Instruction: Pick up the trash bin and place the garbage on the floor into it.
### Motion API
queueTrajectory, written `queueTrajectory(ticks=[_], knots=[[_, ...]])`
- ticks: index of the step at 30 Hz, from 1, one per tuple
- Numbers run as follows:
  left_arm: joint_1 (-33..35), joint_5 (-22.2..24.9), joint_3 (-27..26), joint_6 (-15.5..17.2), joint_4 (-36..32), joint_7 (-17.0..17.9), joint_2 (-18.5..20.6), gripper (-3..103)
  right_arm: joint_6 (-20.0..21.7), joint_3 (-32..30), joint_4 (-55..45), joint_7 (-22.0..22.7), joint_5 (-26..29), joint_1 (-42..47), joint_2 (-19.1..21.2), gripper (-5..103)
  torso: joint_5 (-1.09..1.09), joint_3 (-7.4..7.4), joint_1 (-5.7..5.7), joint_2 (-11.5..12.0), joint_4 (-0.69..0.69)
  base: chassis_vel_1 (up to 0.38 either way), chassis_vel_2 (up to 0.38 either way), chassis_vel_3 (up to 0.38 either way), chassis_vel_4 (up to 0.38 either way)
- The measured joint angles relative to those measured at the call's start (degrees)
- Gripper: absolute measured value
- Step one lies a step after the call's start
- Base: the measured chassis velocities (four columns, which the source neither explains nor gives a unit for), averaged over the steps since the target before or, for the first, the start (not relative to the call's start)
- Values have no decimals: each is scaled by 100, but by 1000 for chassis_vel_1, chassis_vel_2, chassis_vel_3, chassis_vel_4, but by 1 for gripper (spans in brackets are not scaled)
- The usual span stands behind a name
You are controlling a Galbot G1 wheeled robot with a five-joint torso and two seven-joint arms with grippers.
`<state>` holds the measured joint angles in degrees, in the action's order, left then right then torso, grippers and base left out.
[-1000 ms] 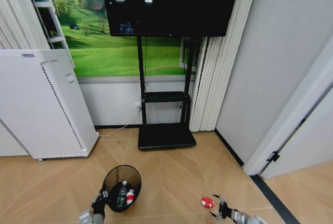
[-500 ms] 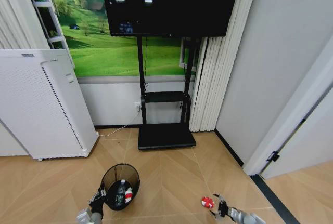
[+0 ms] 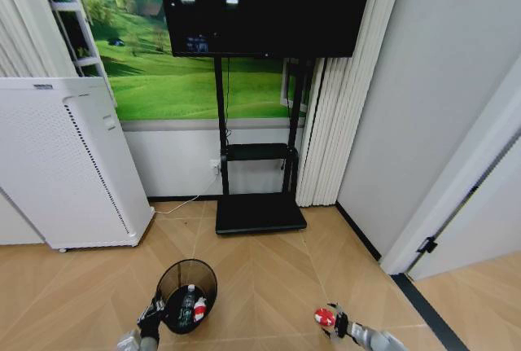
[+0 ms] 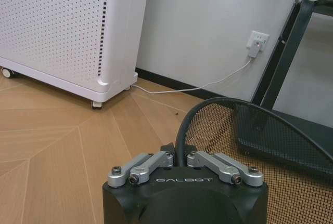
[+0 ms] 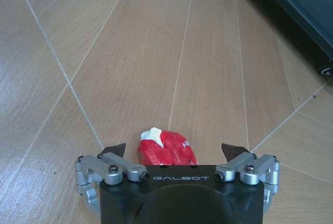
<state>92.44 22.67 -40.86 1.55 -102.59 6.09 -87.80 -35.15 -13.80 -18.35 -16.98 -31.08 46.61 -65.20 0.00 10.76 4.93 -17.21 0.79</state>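
Your right gripper [image 5: 174, 154] has closed in from just beside the last red-and-white wrapper [image 5: 165, 146] to straddle it on the floor [image 5: 130, 63], jaws spread and ungrasped, while your left gripper [image 4: 177, 162] stays clenched on the trash bin [image 3: 187, 294] rim, bottle [image 3: 186, 304] inside.

- Head view: high, looking forward-down at the tan herringbone wooden floor [image 3: 269, 278].
- Left wrist view: close on the black wire-mesh trash bin [image 4: 270, 146] rim.
- Right wrist view: close above the floor; all share it.
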Motion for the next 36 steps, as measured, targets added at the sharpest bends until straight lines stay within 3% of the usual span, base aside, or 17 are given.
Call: queueTrajectory(ticks=[22,23,24,28,29,31,36], knots=[[-19,66,-21,0,25,-1,21,6,210,25,188,1,-122,-122,-32,100,0,0,0,0,0,0,0,0,0],[-20,67,-21,0,24,-1,21,6,210,27,188,-2,-122,-124,-34,90,0,0,0,0,0,0,0,0,0],[-20,67,-21,0,24,-1,21,6,210,27,188,-2,-122,-124,-34,90,0,0,0,0,0,0,0,0,0],[-31,131,-11,70,-67,17,42,6,216,37,219,-53,-119,-144,-50,68,0,0,0,2,0,0,0,0,0],[-31,131,-11,70,-67,17,42,6,216,37,219,-53,-119,-144,-50,68,0,0,0,2,0,0,0,0,0],[-28,183,-11,98,-106,23,62,6,230,39,227,-66,-123,-143,-47,58,0,0,0,2,0,0,0,0,0],[-39,219,-11,109,-110,24,73,6,230,41,221,-86,-125,-126,-46,41,-1,0,0,1,0,0,0,0,0]])
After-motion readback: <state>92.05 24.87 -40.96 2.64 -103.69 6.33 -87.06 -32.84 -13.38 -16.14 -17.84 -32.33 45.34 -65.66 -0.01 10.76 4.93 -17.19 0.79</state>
